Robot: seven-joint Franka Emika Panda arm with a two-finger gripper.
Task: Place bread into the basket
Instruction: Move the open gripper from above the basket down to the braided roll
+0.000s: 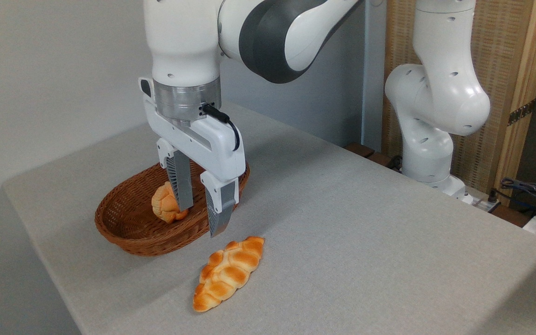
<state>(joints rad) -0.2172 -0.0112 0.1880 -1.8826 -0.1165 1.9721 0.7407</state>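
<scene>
Camera view: the gripper [200,219] hangs above the basket [128,232] with its jaws apart, holding nothing. The bread [229,272] lies on the grey table [365,223] just in front of the basket — outside it (a small bun [165,204] sits inside).

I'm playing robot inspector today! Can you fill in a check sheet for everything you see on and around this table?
Surface: grey table, bare apart from the items below.
Job's things: braided bread lies on the table in front of the basket, not inside.
Clutter: small round bun in the basket.
Pincer: pincer open, empty, over the basket's near rim.
Cables: black cable on the wrist; wires off the table's right edge.
Surroundings: white wall, wooden panel behind the arm.
</scene>
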